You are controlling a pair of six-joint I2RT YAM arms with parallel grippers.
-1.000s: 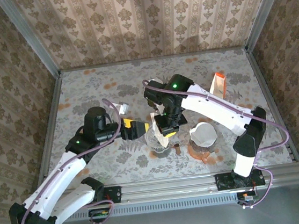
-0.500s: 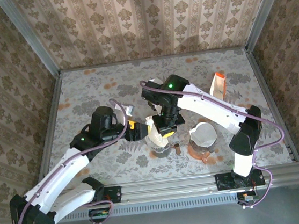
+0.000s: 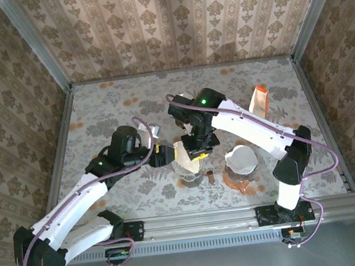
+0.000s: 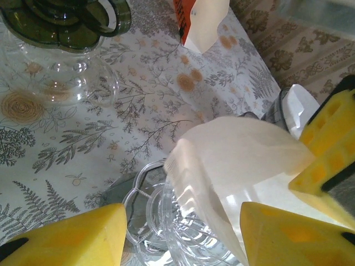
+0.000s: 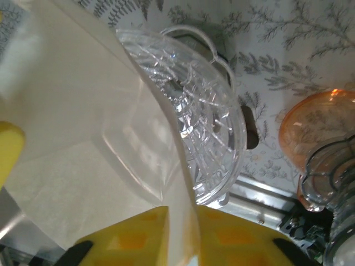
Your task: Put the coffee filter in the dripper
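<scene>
Floral bench (image 3: 97,107), papered walls (image 3: 171,18). One filter (image 4: 238,160), tilted at dripper (image 5: 205,127) rim, unseated. Right pincer (image 5: 180,235), 1 o'clock, is opening at its edge. Left pincer (image 4: 177,235) is at 9 o'clock, narrowing but apart; handover likely.

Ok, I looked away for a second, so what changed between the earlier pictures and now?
The left gripper partly closed by the filter, its fingers flanking it at the dripper. The right gripper began to open, the filter's edge between its fingers as before. The dripper, the other vessel and the carton stayed put.
</scene>
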